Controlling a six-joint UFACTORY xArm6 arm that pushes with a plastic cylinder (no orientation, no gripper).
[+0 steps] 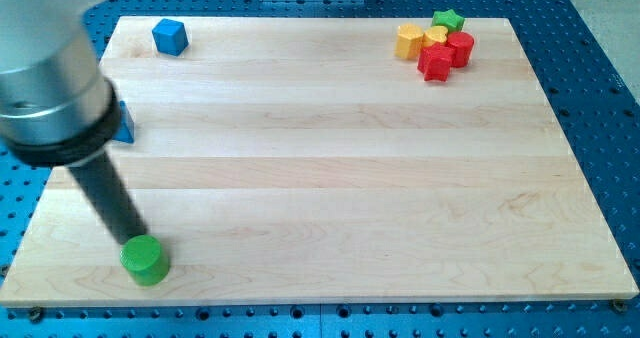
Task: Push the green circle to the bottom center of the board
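Observation:
The green circle [145, 260] is a short green cylinder near the board's bottom left corner. My rod comes down from the view's upper left, and my tip [138, 236] sits right at the circle's top edge, touching or almost touching it. The wooden board [320, 178] fills most of the view.
A blue cube [170, 36] lies at the top left. A blue block [124, 124] at the left edge is partly hidden behind the arm's grey body. At the top right a cluster holds a green star [448, 20], yellow blocks [410, 40] and red blocks [445, 56].

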